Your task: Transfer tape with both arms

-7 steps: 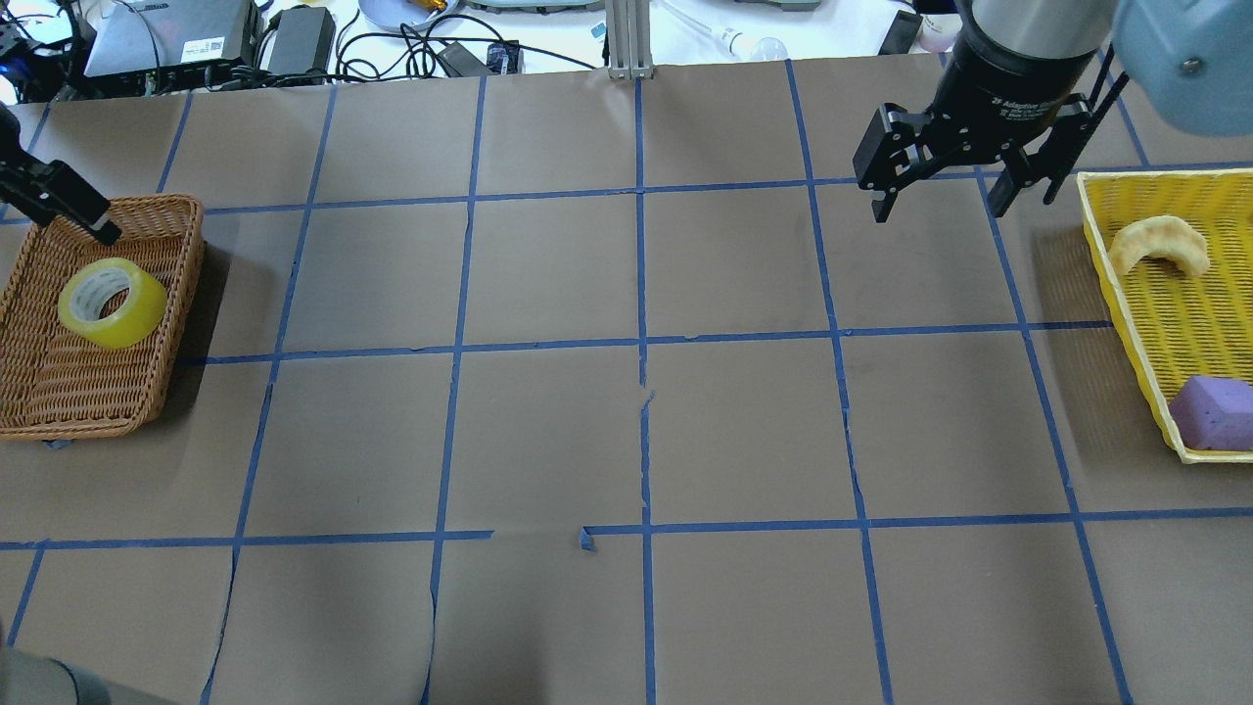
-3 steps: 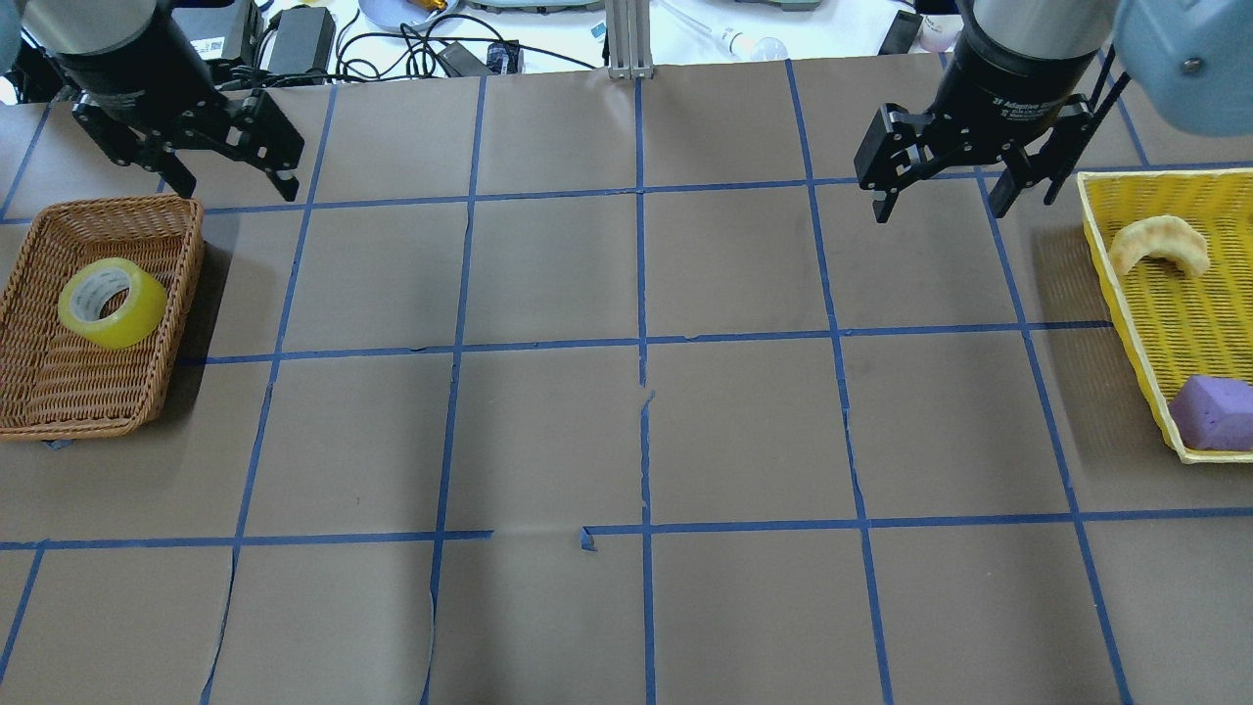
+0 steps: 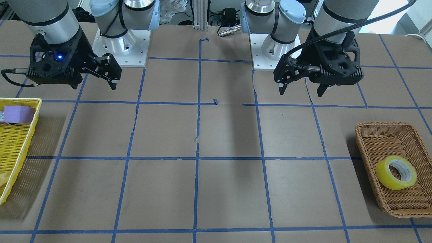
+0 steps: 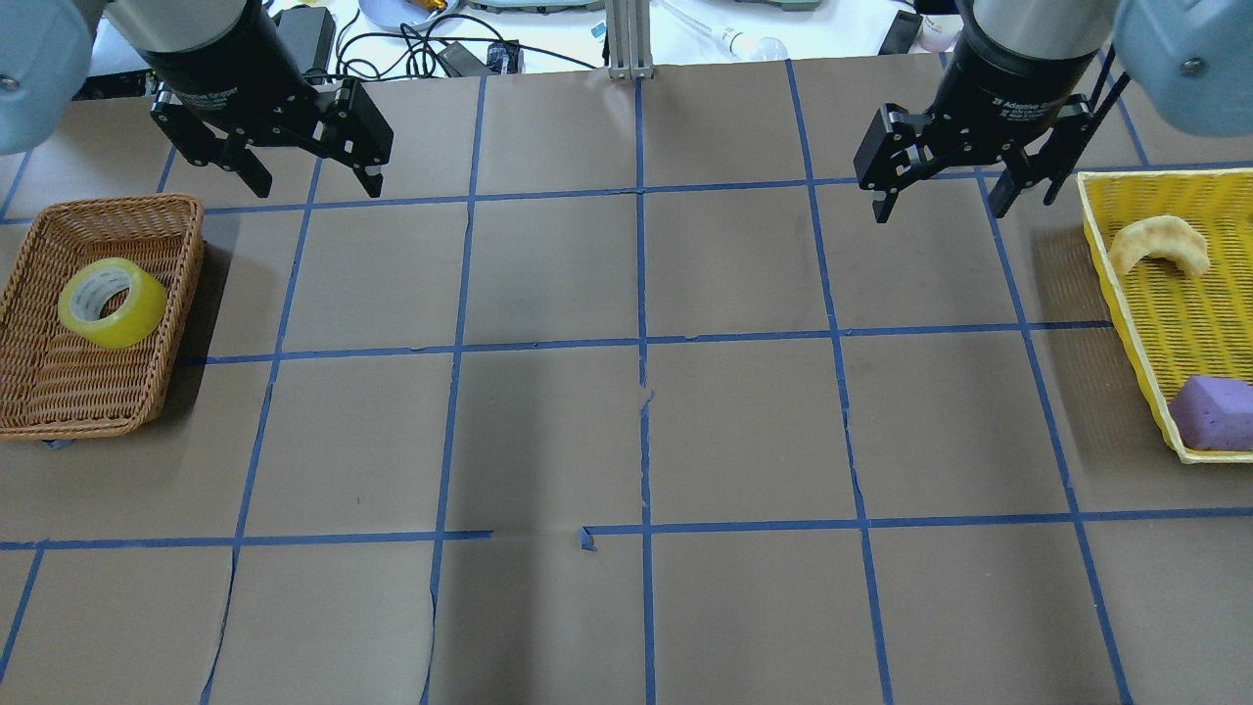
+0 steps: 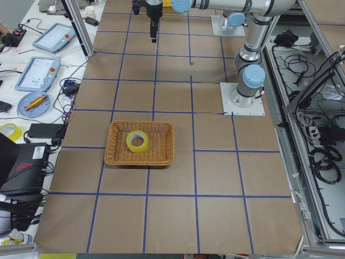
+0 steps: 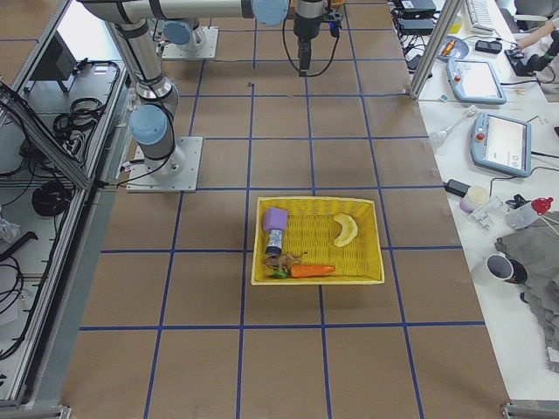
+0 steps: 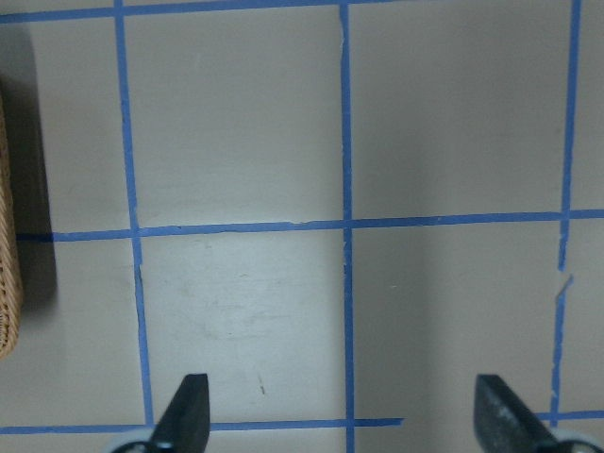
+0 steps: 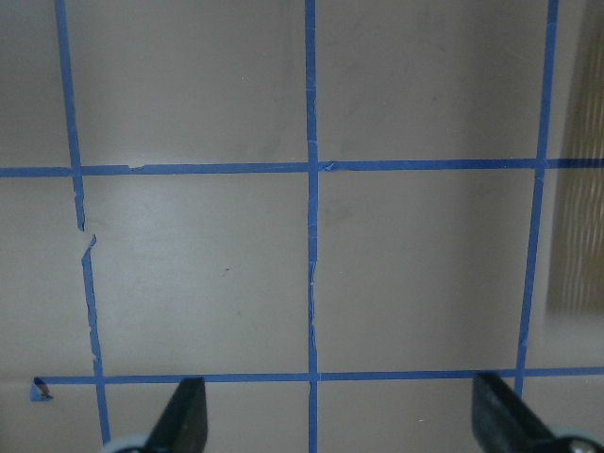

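The tape (image 4: 112, 303) lies flat in the wicker basket (image 4: 59, 392) at the worktop's left edge, probably already delivered, since left hand (image 4: 305, 183) and right hand (image 4: 940, 204) hover wide open, empty, well apart.

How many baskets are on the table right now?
2. A brown wicker basket at the robot's left end holds the tape; a yellow basket at its right end holds other items. None other shows in any view.
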`<state>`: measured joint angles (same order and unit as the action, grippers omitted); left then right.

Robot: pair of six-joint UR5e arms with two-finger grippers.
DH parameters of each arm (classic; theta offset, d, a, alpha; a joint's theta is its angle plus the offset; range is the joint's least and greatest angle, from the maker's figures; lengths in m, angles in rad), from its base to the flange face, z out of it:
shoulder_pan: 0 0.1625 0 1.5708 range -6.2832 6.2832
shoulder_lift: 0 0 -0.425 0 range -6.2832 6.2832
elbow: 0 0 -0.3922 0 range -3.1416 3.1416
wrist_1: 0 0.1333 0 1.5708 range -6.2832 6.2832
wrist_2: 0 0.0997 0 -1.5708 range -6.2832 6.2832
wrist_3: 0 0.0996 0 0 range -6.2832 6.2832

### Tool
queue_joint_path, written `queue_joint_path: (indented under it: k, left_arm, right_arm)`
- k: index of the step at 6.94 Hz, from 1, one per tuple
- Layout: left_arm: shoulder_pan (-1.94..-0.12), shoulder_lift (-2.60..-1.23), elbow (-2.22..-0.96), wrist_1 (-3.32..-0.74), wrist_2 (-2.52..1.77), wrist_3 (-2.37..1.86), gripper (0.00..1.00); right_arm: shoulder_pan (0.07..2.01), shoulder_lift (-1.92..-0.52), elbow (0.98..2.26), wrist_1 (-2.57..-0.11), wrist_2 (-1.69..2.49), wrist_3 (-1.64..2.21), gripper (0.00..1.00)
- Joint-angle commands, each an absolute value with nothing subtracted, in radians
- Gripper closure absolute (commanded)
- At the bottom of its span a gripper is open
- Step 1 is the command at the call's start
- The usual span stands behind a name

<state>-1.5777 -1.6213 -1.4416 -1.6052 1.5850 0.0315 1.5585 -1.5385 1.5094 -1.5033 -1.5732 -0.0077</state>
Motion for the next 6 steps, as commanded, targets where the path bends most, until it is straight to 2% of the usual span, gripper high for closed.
queue_joint_path:
  k: [1, 6]
  left_arm:
    - [-1.579, -1.605, -1.443, -1.617, 1.586, 0.026, 0.0]
    - [-1.574, -1.597, -1.502, -1.549, 1.582, 0.034, 0.0]
  right_arm:
    - [1.56, -1.537, 1.511, -1.503, -1.569, -0.008, 0.0]
    - [1.559, -1.539, 1.509, -1.503, -1.574, -0.008, 0.0]
